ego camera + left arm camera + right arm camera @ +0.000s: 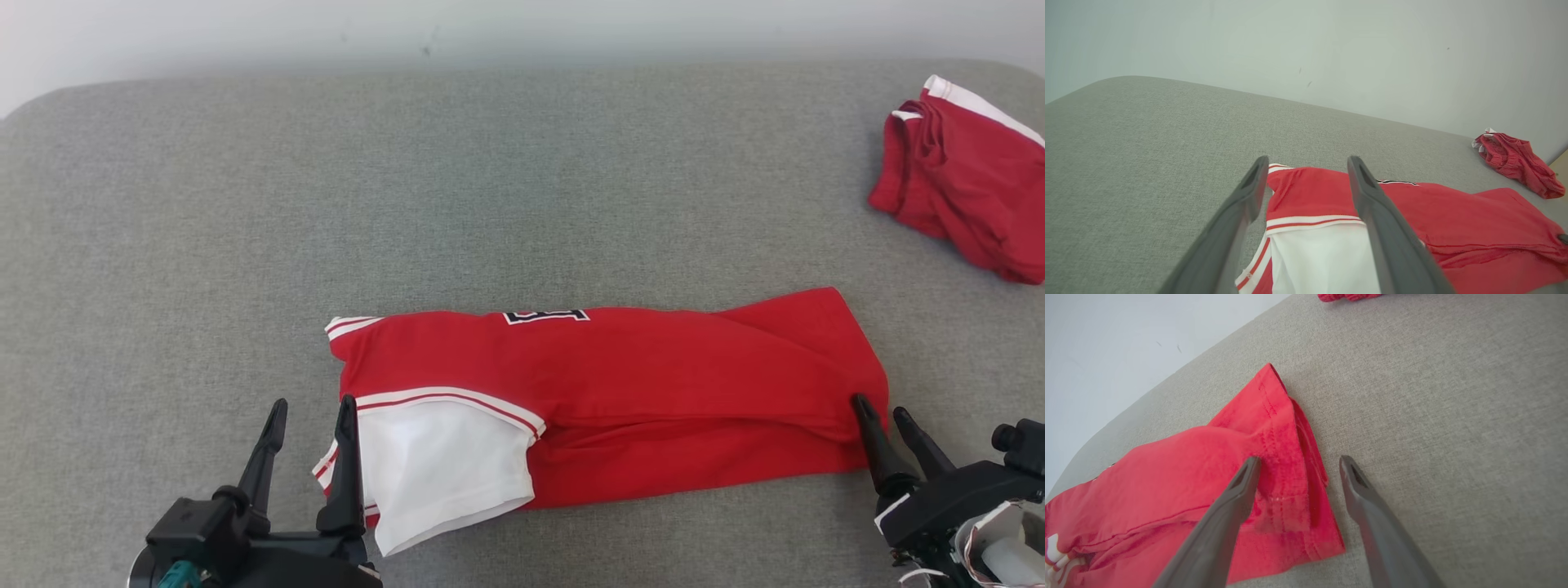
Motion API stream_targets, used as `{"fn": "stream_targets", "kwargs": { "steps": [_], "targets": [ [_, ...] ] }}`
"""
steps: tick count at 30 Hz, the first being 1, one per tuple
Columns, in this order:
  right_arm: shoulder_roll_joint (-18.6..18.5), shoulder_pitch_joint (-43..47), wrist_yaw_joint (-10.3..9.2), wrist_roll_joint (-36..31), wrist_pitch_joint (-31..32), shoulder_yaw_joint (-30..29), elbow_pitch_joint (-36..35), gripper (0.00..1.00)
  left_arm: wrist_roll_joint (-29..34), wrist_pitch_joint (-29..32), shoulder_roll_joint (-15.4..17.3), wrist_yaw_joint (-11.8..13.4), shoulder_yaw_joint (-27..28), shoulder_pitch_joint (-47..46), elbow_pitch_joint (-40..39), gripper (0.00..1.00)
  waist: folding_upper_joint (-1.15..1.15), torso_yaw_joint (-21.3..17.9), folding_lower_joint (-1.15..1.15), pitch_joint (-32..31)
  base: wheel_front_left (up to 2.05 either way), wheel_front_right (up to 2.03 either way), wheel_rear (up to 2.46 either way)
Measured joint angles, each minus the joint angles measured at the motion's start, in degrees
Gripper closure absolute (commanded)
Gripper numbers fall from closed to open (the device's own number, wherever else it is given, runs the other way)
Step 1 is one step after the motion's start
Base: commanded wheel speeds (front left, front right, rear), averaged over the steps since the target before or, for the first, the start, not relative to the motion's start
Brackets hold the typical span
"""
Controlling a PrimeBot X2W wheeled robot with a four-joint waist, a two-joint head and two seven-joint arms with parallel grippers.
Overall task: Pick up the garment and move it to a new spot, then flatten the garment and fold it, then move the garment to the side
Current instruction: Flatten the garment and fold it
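Now our left gripper (314, 402) stands with its fingers spread, straddling the left end of the garment (653, 376): one finger is over the white sleeve (433, 465), the other just off the cloth. Our right gripper (879, 405) is spread too, astride the garment's near right corner, one finger on the red hem. The garment lies as a long folded band on the grey pad (490, 180), well apart from a crumpled red bundle (963, 188) beyond its right end. We judge that a grasp of both ends is due; we should catch every layer and close both grippers together, lest the fold slip open.
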Motion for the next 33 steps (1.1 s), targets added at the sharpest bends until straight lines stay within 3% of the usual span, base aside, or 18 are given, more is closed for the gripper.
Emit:
{"fn": "stream_targets", "kwargs": {
  "steps": [16, 18, 20, 33],
  "targets": [
    [2.9, -2.7, 2.42, 3.7, 2.9, 0.0, 6.5, 0.00, 1.5, 0.7, -0.3, 0.0, 1.7, 0.1, -1.3, 0.00, 0.00, 1.0, 0.00, 0.7, 0.00, 0.00, 0.00],
    [3.2, -3.6, 2.44, 3.7, 3.2, 0.4, 7.1, 0.59, 1.6, 0.8, -0.3, 0.0, 1.7, 0.1, -1.3, 0.00, 0.00, 1.0, 0.00, 0.7, 0.00, 0.00, 0.00],
    [3.6, -4.4, 2.50, 3.7, 3.5, 0.6, 7.6, 1.00, 1.6, 0.9, -0.4, 0.0, 1.8, 0.1, -1.3, 0.00, 0.00, 1.0, 0.00, 0.7, 0.00, 0.00, 0.00],
    [4.8, -5.8, 3.27, 4.6, 4.6, 1.2, 10.0, 1.00, 2.0, 1.2, -0.7, 0.0, 2.5, 0.3, -1.1, 0.00, 0.00, 1.0, 0.00, -0.3, 0.00, 0.00, 0.00]
  ]
}}
